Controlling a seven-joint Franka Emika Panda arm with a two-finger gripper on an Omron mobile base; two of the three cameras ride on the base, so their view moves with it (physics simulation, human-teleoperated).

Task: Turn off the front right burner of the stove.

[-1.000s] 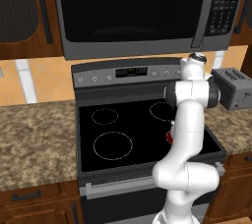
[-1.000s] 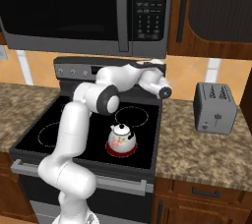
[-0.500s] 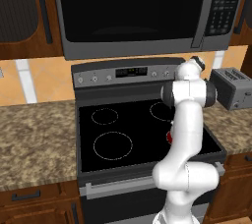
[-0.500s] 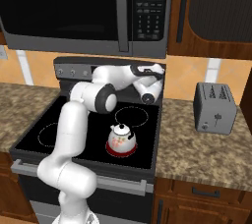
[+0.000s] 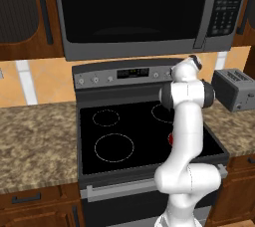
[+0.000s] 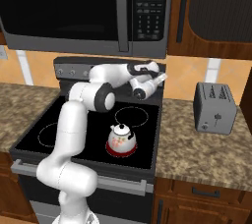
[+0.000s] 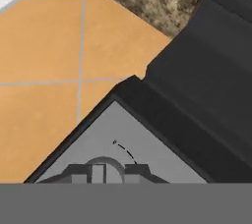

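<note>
Speckled granite counter flanks the stove on both sides, with a microwave above and a grey toaster to the right. On the black glass, the front right burner glows red under a small white teapot. The white arm reaches to the right end of the grey back panel, where the gripper sits close against a knob. Whether the jaws are spread or pressed together, I cannot tell.
</note>
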